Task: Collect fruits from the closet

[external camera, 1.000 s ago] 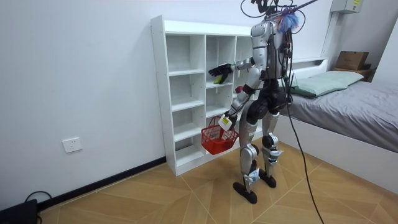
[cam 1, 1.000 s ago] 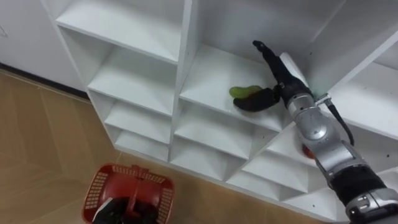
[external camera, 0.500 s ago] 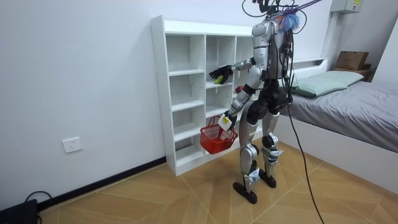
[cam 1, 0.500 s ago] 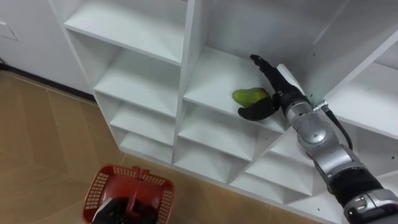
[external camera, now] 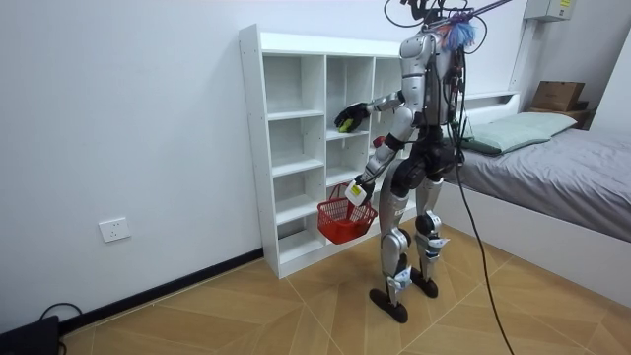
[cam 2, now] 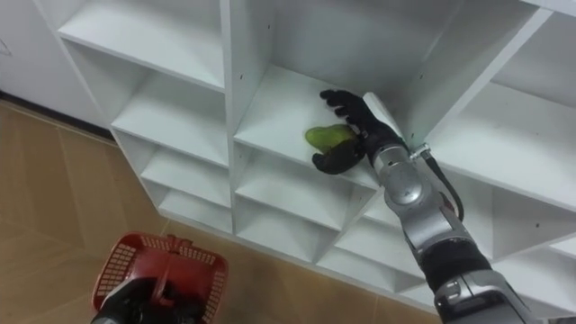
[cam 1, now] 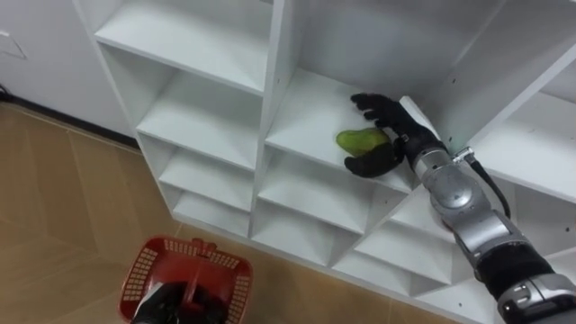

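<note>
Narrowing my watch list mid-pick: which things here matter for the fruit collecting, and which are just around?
Job: green fruit, right hand open around it; red basket held by left hand; white closet.
Lying about: bed, pillow, cardboard box, wall socket.

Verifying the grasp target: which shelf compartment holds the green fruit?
The middle column's compartment, where the right hand is open around the green fruit; compartments left of and below it show no fruit. The left hand holds the red basket.

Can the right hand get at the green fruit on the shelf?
Likely yes: the right hand is in that compartment, fingers open above the green fruit, thumb under, nothing between. Left hand holds the red basket.
</note>
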You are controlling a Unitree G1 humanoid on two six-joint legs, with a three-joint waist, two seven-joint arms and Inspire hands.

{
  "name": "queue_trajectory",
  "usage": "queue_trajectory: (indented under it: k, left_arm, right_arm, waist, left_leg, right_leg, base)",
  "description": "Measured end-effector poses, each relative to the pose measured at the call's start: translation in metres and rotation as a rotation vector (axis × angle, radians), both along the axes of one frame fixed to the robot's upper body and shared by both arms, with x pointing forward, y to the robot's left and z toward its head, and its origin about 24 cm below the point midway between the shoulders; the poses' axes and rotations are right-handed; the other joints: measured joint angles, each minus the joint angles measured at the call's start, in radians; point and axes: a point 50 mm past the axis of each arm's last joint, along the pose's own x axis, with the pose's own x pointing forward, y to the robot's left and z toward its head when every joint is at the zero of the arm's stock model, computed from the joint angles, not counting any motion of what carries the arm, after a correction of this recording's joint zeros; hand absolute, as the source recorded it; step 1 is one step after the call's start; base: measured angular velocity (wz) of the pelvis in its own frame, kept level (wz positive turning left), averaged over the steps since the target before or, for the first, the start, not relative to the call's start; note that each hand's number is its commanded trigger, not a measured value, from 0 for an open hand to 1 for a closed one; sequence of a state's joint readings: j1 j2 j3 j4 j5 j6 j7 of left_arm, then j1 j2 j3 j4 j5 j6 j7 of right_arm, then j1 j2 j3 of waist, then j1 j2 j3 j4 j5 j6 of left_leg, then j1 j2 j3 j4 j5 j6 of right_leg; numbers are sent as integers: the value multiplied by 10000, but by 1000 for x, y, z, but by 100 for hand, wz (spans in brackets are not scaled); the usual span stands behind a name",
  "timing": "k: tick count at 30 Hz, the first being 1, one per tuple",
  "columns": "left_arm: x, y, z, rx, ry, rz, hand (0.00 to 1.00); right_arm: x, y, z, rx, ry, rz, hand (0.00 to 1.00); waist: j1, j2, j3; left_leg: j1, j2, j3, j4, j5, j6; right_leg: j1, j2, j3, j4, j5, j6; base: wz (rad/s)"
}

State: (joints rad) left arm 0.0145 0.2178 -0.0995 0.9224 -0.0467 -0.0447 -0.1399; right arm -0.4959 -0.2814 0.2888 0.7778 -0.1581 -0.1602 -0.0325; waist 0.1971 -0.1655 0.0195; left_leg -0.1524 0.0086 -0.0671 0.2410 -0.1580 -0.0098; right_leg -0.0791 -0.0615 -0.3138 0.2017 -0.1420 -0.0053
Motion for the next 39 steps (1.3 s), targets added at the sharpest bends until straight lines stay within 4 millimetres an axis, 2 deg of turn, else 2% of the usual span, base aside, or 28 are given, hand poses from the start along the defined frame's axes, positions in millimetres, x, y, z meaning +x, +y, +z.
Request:
queue_trajectory:
  k: [5, 20, 39]
  left_arm:
    - [0, 0, 0, -1, -5, -3, 100]
    - [0, 0, 0, 3, 26, 7, 100]
    - [1, -3, 0, -56, 11, -153, 100]
  right_arm:
    - [0, -1, -2, -40, 139, -49, 100]
    - [-2, -1, -8, -112, 567, 128, 100]
    - [0, 1, 1, 75, 140, 187, 100]
  waist:
    - [1, -43, -13]
    - [-12, -53, 15]
    - [-122, 5, 52]
  left_leg:
    - [49, -8, 0, -22, -2, 3]
    - [39, -39, -4, -31, 2, 11]
    - [-333, -44, -3, 95, 17, 29]
  right_leg:
    - [43, -5, -5, -1, 2, 3]
    - [61, -38, -31, -1, -18, 36]
    - [-279, -48, -55, 19, -24, 46]
  base:
    - [0]
    - [0]
    - [0]
